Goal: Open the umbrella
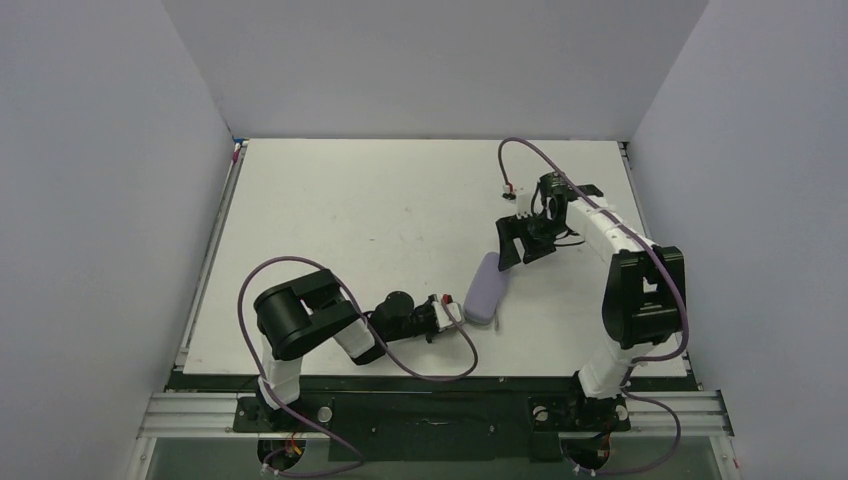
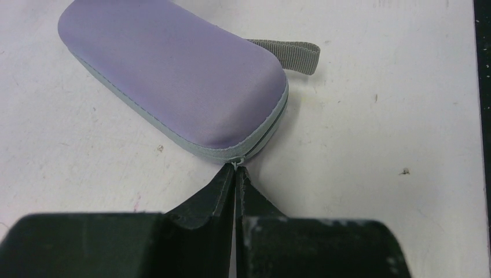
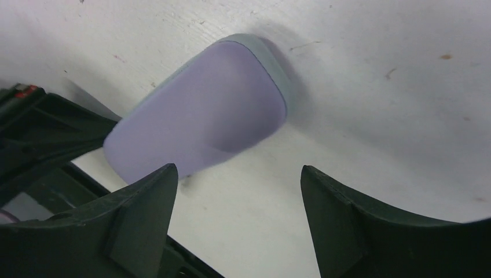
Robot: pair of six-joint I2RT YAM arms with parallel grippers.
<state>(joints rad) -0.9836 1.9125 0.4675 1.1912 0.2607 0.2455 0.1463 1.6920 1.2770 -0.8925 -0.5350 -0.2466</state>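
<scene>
The umbrella is out of view. A lavender oval hard case (image 1: 487,288) (image 2: 173,75) (image 3: 202,121) lies flat on the white table, its grey strap (image 2: 289,53) trailing from the right side. My left gripper (image 1: 458,304) (image 2: 235,169) is at the case's near end, shut on the small metal zipper pull (image 2: 235,163). A dark gap shows along the seam to the right of the pull. My right gripper (image 1: 515,255) (image 3: 238,174) hangs open just beyond the case's far end, with nothing between its fingers.
The white table (image 1: 380,200) is boxed in by grey walls at the left, back and right. A black rail (image 1: 430,385) runs along its near edge. The left arm's purple cable (image 1: 440,372) loops over the table in front of the case.
</scene>
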